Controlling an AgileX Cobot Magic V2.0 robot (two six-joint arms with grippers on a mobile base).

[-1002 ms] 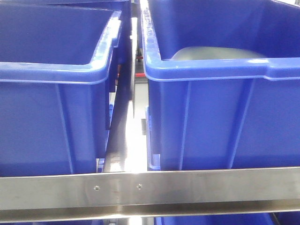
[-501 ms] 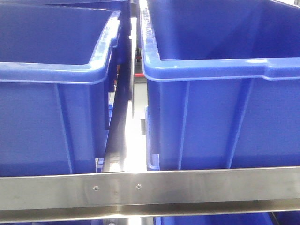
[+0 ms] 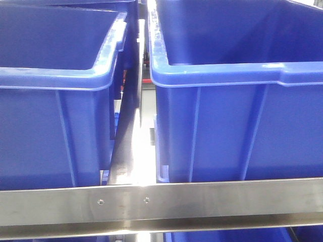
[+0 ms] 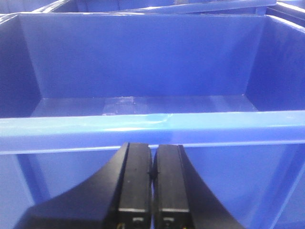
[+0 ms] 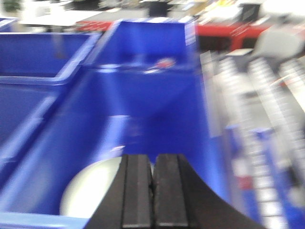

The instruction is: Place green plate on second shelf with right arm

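One green plate in blue bin, below-left of closed right claw.

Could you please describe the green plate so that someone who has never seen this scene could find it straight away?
In the right wrist view, start at the deep blue plastic bin filling the middle of the picture. On its floor, near the lower left, just beside the shut black right tool, lies the pale sage green round plate. It is the only pale, round thing among the blue bin walls.
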